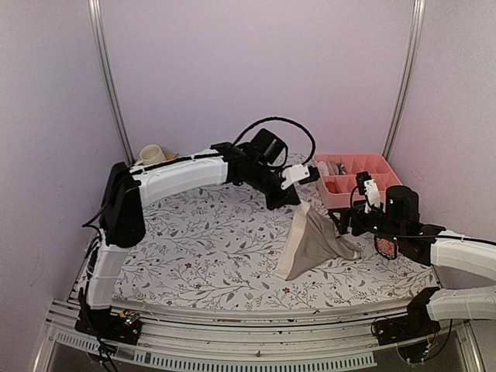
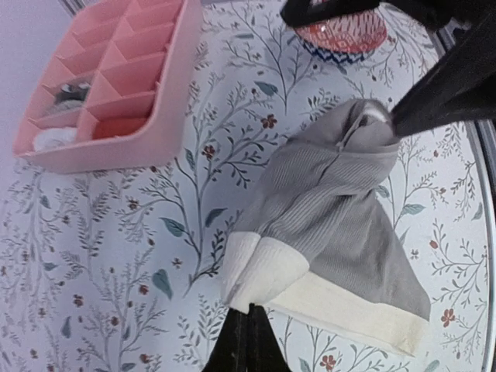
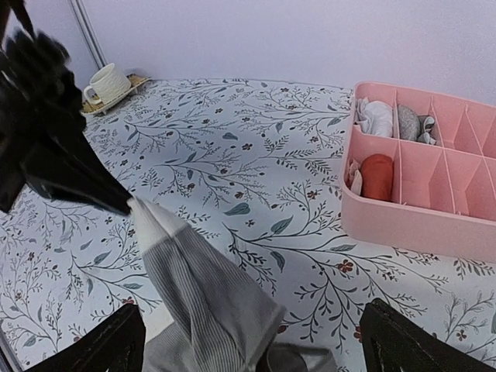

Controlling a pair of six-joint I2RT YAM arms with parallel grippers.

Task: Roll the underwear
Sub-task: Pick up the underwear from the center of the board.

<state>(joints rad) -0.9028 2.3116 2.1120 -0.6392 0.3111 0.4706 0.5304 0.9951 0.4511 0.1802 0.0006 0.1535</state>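
My left jaws are pinching the underwear (image 1: pixel 314 244) up, seemingly by a thin edge; right jaws are gaping. Risk: cloth slipping free.

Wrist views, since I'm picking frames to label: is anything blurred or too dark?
Left wrist: underwear sharp, left fingers a dark blur at the bottom edge. Right wrist: right fingers and the left gripper near-black, detail lost.

So the left gripper (image 1: pixel 296 201) is pinched onto the top end of the taupe grey-brown cloth brief with a wide cream waistband (image 1: pixel 310 244). That end is up off the floral-print tablecloth (image 1: pixel 209 248), and the bottom drapes on it. The right gripper (image 1: pixel 342 223) sits just beside the brief's right edge, with the pink divided plastic organiser tray (image 1: pixel 353 157) behind.
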